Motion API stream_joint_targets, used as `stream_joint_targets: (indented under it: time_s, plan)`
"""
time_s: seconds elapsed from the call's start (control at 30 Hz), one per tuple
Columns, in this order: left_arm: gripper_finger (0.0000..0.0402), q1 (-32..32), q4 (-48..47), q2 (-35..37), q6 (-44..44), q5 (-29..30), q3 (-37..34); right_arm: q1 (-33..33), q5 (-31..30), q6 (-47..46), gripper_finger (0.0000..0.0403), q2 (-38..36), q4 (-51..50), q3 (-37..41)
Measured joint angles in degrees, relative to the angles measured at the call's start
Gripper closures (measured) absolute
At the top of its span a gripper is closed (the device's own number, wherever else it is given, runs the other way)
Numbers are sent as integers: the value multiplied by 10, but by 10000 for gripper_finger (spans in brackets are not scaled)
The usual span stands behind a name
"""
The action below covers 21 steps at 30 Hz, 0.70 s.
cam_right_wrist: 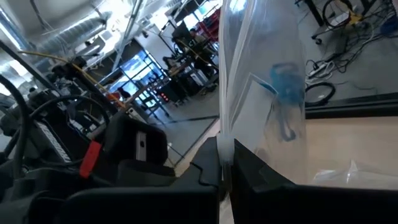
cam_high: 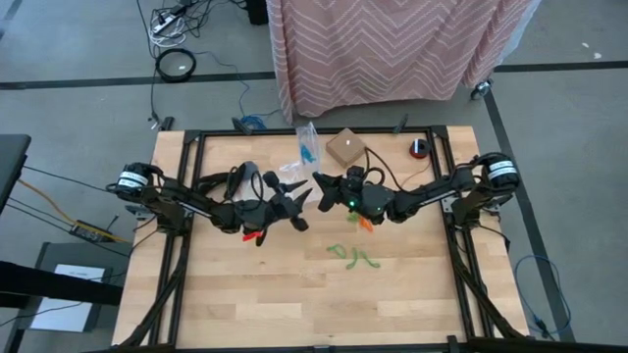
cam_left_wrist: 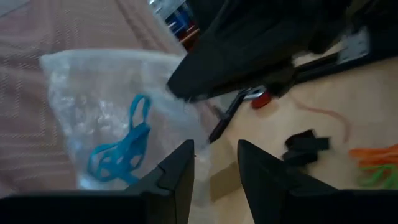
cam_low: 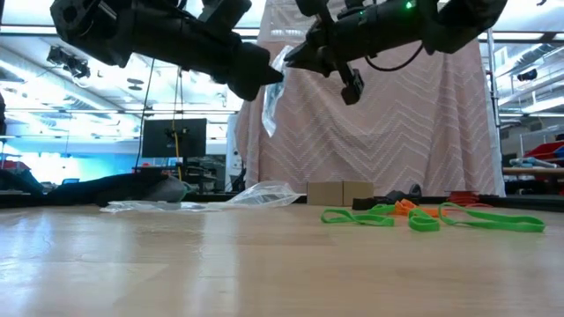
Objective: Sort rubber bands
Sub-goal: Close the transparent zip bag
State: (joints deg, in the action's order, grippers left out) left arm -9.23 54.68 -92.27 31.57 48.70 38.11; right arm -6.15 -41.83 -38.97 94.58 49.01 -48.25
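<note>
Blue bands: blue rubber bands (cam_left_wrist: 121, 146) hang inside a clear plastic bag (cam_left_wrist: 99, 106) held up in the air between the two arms, above the wooden table (cam_high: 245, 294).
Right claw: the right gripper (cam_high: 319, 184) is pinched shut on the bag's edge, so the bag dangles from it, as its own wrist view shows.
Left claw: the left gripper (cam_high: 302, 195) hovers just beside the bag with fingers (cam_left_wrist: 177, 177) parted and nothing between them.
Green bands: green rubber bands (cam_high: 353, 255) lie loose on the table, in front of the right arm.
Orange bands: orange rubber bands (cam_low: 405, 208) lie on the table beside the green ones, near the right gripper; the red piece on the left arm is part of the arm itself.
Black bands: a dark lump (cam_left_wrist: 306, 144) sits near the orange ones, perhaps black bands; hard to tell.
Spare bags: more clear bags (cam_low: 203, 199) lie flat at the far side.
Progress: by appearance, one colour is bagged; green, orange and black are left.
</note>
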Motion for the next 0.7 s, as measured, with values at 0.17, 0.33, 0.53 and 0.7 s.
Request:
stream_joint_targets:
  time_s: [0.17,0.33,0.53,0.7]
  plan:
    - [270,1,17,0,18,28,0,-1,5,0,403,0,1,-9]
    - [270,0,63,0,44,31,0,-2,16,-11,403,0,0,-9]
    - [270,-1,66,-13,34,-7,25,0,42,-13,403,0,1,-11]
    - [270,-11,68,-52,50,41,60,5,50,-10,403,-1,-2,-12]
